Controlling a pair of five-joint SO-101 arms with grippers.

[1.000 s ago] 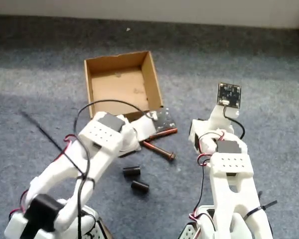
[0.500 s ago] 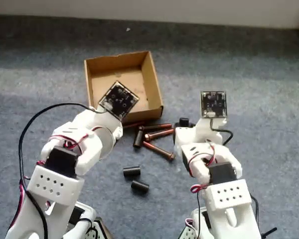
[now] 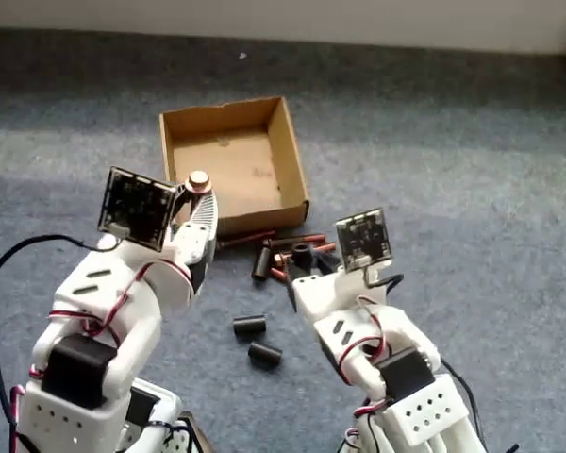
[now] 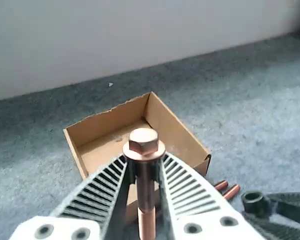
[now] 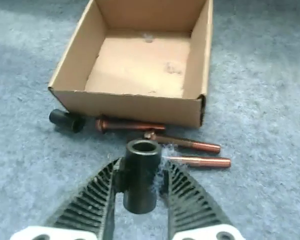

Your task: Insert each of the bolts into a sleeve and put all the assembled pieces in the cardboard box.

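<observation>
- One bolt [image 4: 144, 148] stands upright, head up, clamped tight in your left gripper [image 4: 144, 164].
- One sleeve [image 5: 141, 186] sits upright, pinched in your right gripper [image 5: 141, 170].
- Beyond both grippers lies the cardboard box [image 5: 130, 106], with loose bolts [image 5: 186, 144] just before it.

Bolt [image 4: 145, 185] — tip cut off at edge.
</observation>
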